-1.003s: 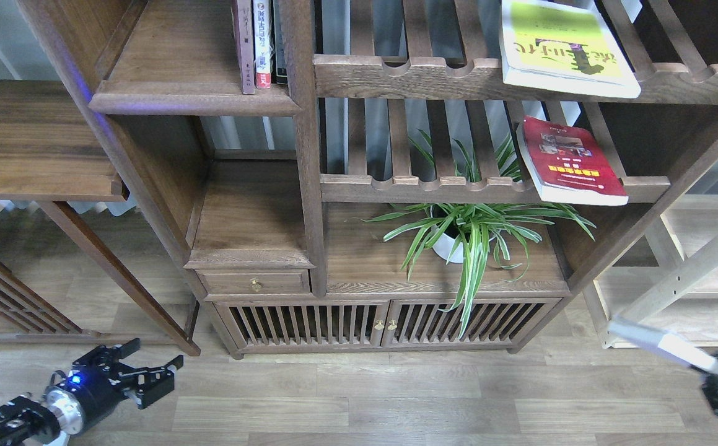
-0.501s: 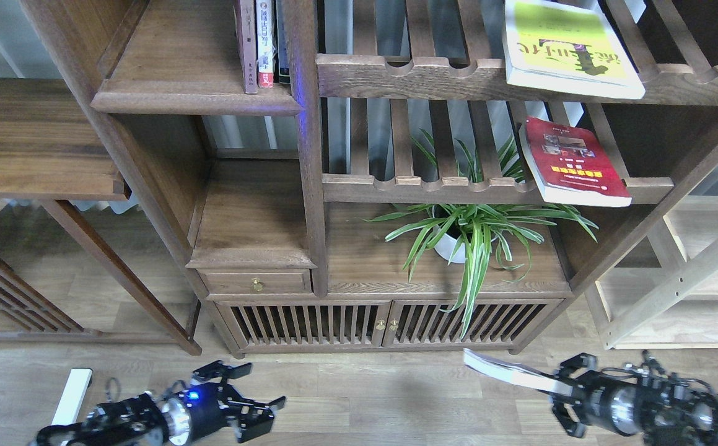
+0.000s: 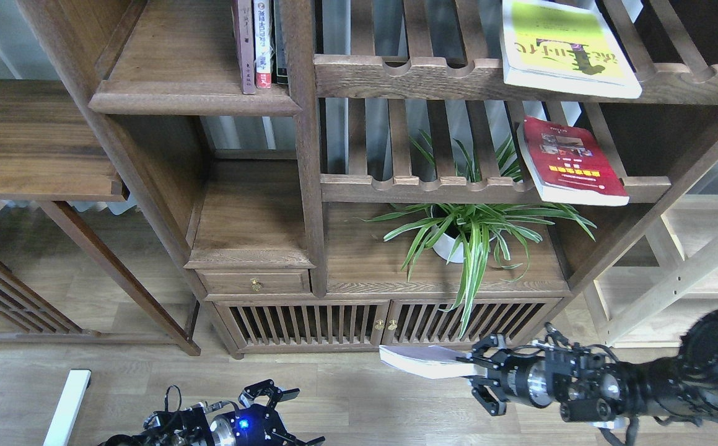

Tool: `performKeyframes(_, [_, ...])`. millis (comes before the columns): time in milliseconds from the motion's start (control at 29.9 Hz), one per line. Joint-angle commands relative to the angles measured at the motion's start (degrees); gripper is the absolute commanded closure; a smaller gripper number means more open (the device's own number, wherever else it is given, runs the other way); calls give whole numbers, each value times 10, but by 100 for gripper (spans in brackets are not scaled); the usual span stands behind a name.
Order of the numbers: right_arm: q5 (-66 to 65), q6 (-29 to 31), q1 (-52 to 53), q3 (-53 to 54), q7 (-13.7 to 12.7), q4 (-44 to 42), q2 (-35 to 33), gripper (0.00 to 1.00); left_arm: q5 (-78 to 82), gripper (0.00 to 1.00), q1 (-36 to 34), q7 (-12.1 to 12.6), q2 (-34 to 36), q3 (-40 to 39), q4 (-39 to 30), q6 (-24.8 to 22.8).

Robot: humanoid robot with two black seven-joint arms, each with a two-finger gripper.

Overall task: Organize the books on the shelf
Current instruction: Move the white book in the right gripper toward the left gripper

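Note:
My right gripper (image 3: 473, 368) is shut on the pale white-lavender book (image 3: 424, 361) and holds it flat and low, in front of the cabinet's slatted doors. The yellow-green book (image 3: 566, 48) lies on the upper slatted rack at the top right. The red book (image 3: 570, 162) with a yellow band lies on the lower slatted rack below it. The solid dark shelf (image 3: 191, 74) with a raised front lip is at the upper left, with slim volumes (image 3: 259, 43) standing at its right end. My left gripper (image 3: 290, 415) is open and empty at the bottom edge.
A potted spider plant (image 3: 467, 232) stands on the cabinet top under the racks. A small drawer (image 3: 255, 283) and slatted doors (image 3: 383, 323) are below. A pale wood rack (image 3: 681, 272) stands at the right. A white object (image 3: 66, 406) lies on the floor at the left.
My right gripper has moved left and a little down with the pale book. My left gripper has moved right and lower along the bottom edge.

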Motion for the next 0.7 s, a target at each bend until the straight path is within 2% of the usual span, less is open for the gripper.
performKeyframes(0, [23, 0, 26, -40, 0, 1, 49, 99, 1, 1, -15, 0, -11, 29, 10, 13])
performKeyframes(167, [55, -1, 52, -87, 0, 0, 110, 99, 6, 2, -40, -2, -25, 88, 10, 74])
performKeyframes(368, [81, -1, 70, -120, 0, 0, 143, 99, 6, 2, -55, -8, -29, 111, 9, 108])
performKeyframes(535, [80, 0, 77, -123, 0, 1, 143, 99, 6, 2, -60, -21, -29, 111, 9, 113])
performKeyframes(669, [79, 1, 78, -124, 0, 1, 143, 99, 6, 2, -67, -22, -29, 110, 9, 113])
